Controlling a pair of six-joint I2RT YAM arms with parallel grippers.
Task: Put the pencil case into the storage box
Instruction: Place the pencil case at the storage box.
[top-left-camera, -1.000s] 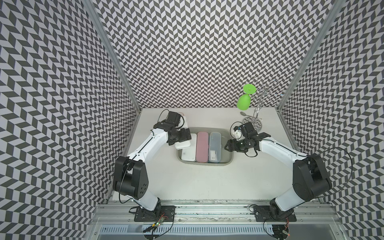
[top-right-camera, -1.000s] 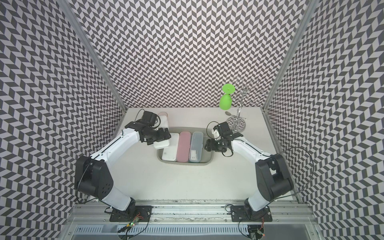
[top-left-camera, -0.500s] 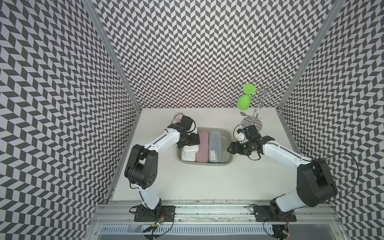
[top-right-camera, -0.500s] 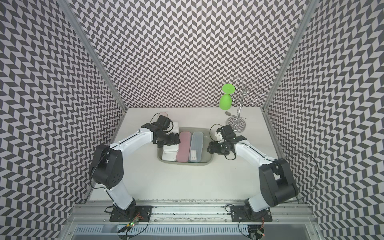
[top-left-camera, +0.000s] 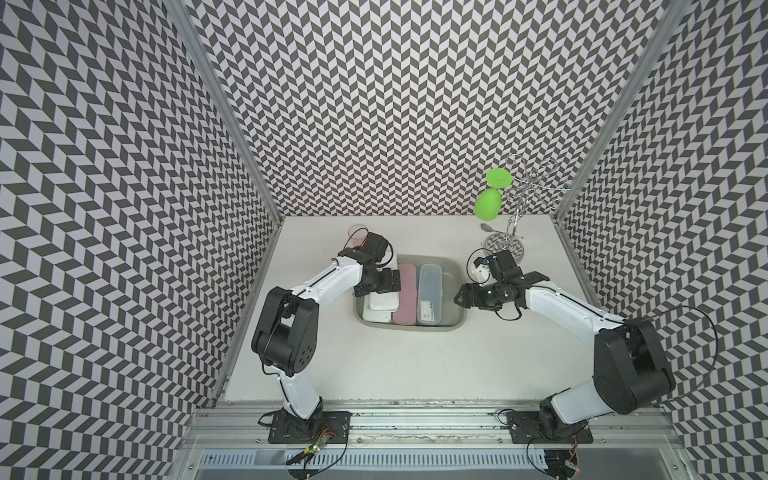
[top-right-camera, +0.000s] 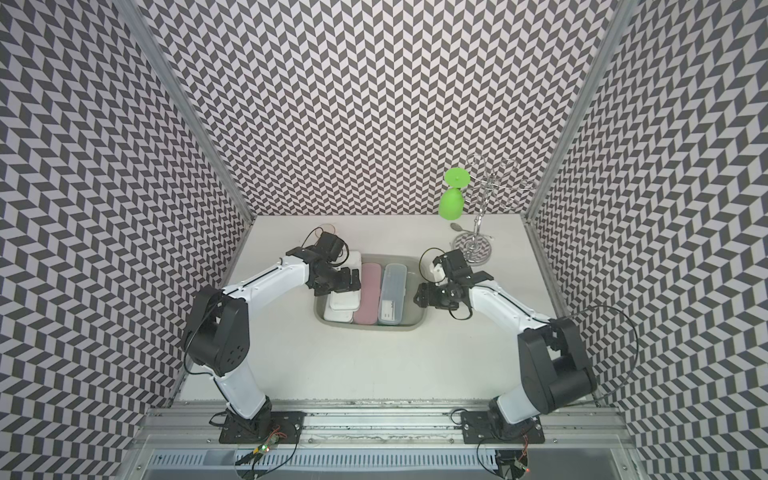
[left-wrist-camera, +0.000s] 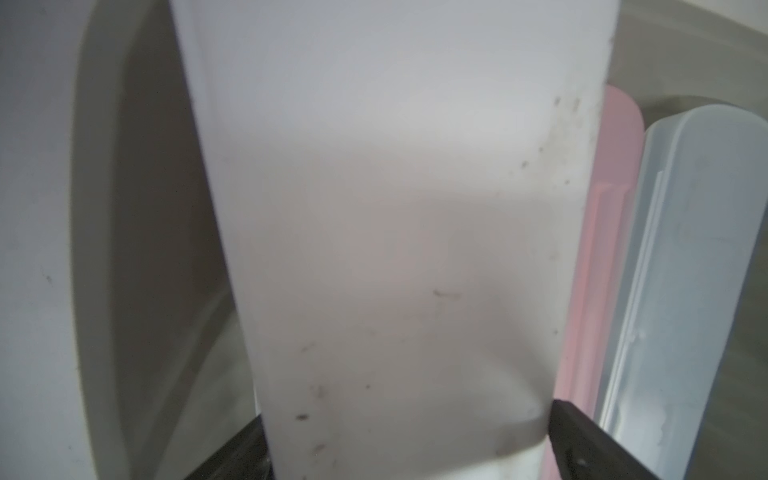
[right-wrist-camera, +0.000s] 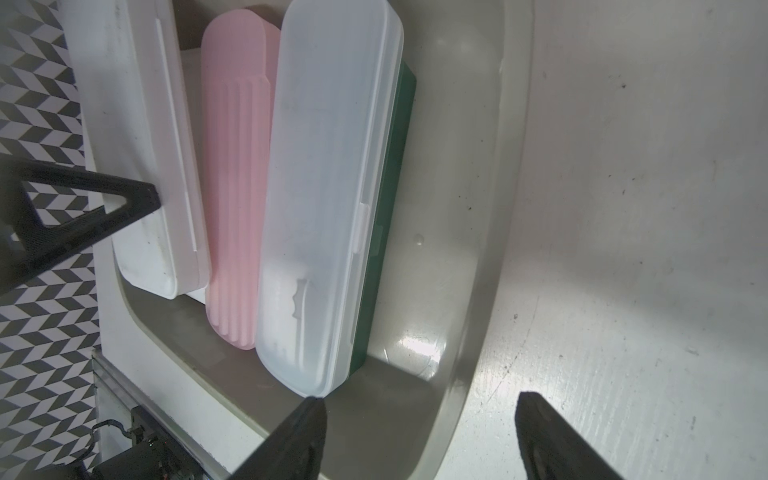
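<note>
The grey-olive storage box (top-left-camera: 409, 328) (top-right-camera: 374, 328) sits mid-table. A pink pencil case (top-left-camera: 405, 295) and a translucent one (top-left-camera: 430, 295) lie in it side by side. At its left side a white pencil case (top-left-camera: 384, 300) (left-wrist-camera: 395, 208) lies on another white one, its far end over the rim. My left gripper (top-left-camera: 379, 286) (left-wrist-camera: 405, 436) is open and straddles this case, with a thin gap showing at one fingertip (left-wrist-camera: 582, 440). My right gripper (top-left-camera: 461, 297) (right-wrist-camera: 419, 415) is open and holds nothing. It hovers across the box's right rim (right-wrist-camera: 469, 332).
A dark green case (right-wrist-camera: 395, 208) lies under the translucent one. At the back right a chrome rack (top-left-camera: 519, 208) holds a hanging green glass (top-left-camera: 488, 203), with a spoon (top-left-camera: 486, 227) beside its base. A clear cup (top-left-camera: 357, 235) stands behind my left gripper.
My left arm has carried the white pencil case from the box's left rim in over the box, and its jaws have widened slightly. The right gripper has barely shifted.
</note>
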